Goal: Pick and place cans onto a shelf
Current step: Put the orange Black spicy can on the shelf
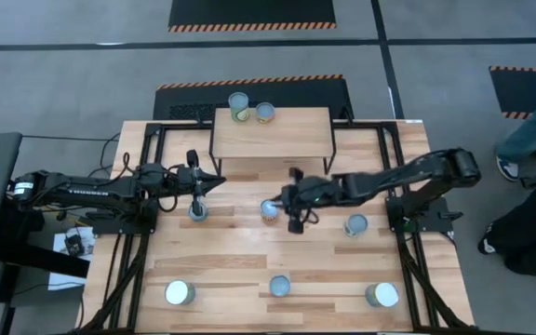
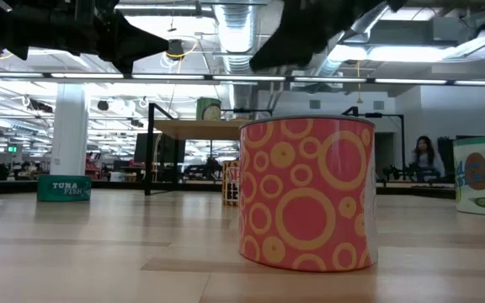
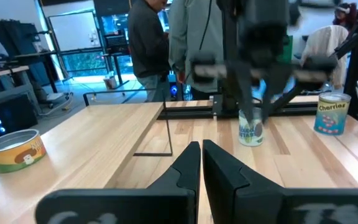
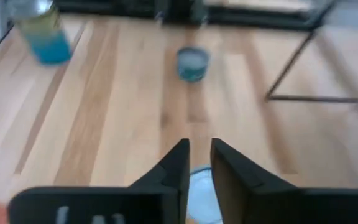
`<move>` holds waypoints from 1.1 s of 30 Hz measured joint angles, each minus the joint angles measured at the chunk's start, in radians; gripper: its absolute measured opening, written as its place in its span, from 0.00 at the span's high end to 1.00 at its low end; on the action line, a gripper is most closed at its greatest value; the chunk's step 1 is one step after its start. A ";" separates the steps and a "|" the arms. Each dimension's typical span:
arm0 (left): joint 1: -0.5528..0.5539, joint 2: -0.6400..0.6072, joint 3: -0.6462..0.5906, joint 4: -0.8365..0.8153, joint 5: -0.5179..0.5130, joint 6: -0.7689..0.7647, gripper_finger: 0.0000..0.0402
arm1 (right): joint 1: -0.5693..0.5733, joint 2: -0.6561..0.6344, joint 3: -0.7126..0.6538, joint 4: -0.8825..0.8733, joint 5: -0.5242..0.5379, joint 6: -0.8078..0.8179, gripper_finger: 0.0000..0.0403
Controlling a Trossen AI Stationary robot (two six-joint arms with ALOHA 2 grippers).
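Two cans [image 1: 239, 105] [image 1: 265, 113] stand on the far edge of the small wooden shelf [image 1: 271, 133]. Several more cans stand upright on the table, among them one [image 1: 269, 210] near the table's middle and one [image 1: 198, 211] to its left. My right gripper [image 1: 284, 199] hovers just over the middle can with its fingers a little apart; in the right wrist view the can's top [image 4: 201, 186] shows below the gap [image 4: 199, 155], and nothing is between the fingers. My left gripper [image 1: 218, 180] is shut [image 3: 201, 163] and held level above the table, left of the shelf's near edge.
Other cans stand at the right [image 1: 355, 224] and along the near edge [image 1: 180, 293] [image 1: 279, 285] [image 1: 381, 295]. The shelf's thin black legs [image 3: 166, 130] reach down to the table. A person [image 1: 533, 177] stands beyond the table's right edge.
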 joint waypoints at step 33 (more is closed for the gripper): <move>0.000 0.000 0.000 0.008 -0.002 0.004 0.98 | -0.025 0.381 0.216 -0.276 -0.009 -0.068 0.97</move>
